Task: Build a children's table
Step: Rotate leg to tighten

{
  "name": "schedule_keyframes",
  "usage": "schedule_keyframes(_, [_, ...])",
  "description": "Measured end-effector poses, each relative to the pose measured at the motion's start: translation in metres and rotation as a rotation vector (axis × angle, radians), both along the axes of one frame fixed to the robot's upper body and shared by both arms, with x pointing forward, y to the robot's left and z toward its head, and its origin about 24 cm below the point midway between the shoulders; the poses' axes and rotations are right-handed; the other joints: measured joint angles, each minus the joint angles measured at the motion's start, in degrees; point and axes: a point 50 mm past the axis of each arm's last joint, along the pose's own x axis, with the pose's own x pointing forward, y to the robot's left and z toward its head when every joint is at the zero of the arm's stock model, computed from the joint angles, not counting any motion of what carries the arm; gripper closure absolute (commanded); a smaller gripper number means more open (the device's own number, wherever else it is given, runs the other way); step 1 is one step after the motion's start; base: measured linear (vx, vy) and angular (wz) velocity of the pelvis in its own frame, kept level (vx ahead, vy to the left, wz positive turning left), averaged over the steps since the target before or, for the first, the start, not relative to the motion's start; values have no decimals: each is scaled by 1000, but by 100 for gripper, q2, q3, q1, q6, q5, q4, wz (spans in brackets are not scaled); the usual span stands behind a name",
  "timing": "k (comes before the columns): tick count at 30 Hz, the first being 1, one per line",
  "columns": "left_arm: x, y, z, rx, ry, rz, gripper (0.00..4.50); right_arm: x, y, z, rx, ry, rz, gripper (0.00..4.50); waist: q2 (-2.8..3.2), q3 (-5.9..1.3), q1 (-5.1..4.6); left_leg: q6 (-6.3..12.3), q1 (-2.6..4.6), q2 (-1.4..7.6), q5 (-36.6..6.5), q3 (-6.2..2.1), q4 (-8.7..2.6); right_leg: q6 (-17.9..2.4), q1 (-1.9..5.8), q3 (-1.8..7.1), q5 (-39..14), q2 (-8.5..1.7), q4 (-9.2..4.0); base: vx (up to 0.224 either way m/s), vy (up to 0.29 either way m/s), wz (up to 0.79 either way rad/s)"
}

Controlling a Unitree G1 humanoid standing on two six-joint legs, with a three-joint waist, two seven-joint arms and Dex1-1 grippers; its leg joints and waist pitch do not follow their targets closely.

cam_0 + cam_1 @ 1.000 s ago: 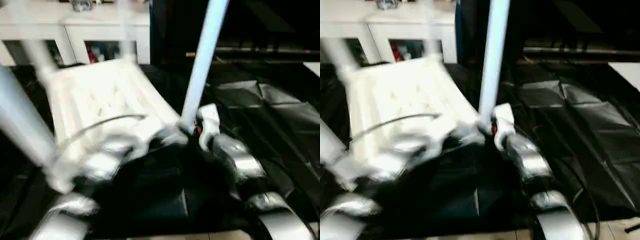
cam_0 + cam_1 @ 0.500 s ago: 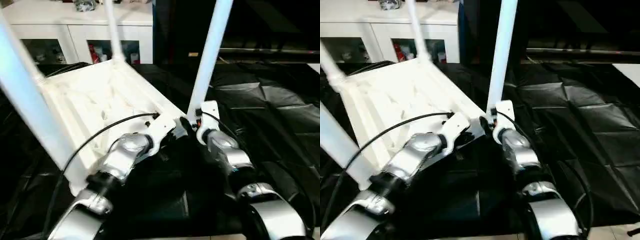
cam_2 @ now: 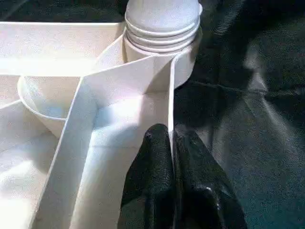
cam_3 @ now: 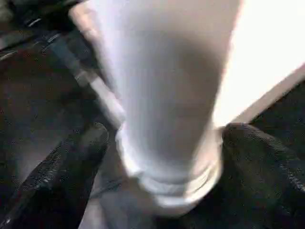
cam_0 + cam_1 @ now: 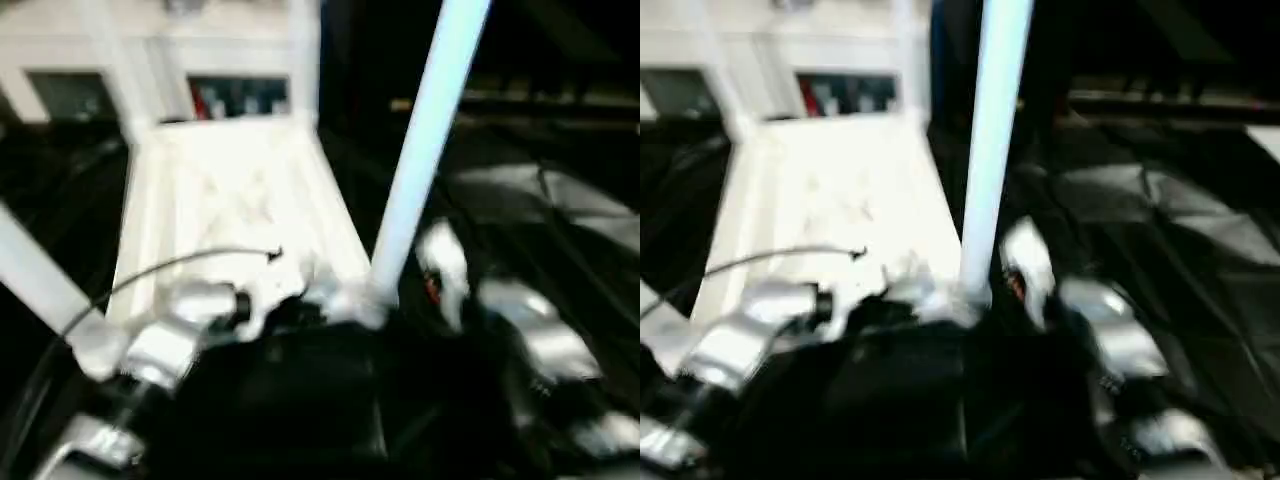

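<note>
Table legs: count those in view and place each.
4, one at each corner of the upturned tabletop: near-right leg, near-left leg, far-left leg, far-right leg. None seems hidden.

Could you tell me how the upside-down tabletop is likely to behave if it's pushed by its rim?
The tabletop looks like thin ribbed plastic, so probably light yet fairly stiff. On the black sheet it may slide easily. With tall legs standing up from it, a push might rock it.

A white low cabinet with glass doors (image 5: 250, 60) stands at the far side of the scene, red items (image 5: 205, 100) showing behind its glass, while crinkled black plastic sheeting (image 5: 560, 215) covers the ground all around.
</note>
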Motion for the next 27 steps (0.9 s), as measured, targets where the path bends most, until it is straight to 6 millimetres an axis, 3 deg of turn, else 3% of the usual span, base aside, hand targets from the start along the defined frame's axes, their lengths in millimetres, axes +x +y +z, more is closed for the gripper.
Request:
schedule_keyframes(11, [-1,0,0,-7,15,-19,450,8,15,4,13,-29,-13,23,-2,1,11,-2,2,1,0,0,1,0,0,0,0,-1,5,0,0,0])
schedule_keyframes(27, [-1,1,0,-5,22,-16,450,7,13,1,-4,-8,-6,146,-8,4,5,-2,3,2,1,0,13,1,0,1,0,-2,19,0,0,0])
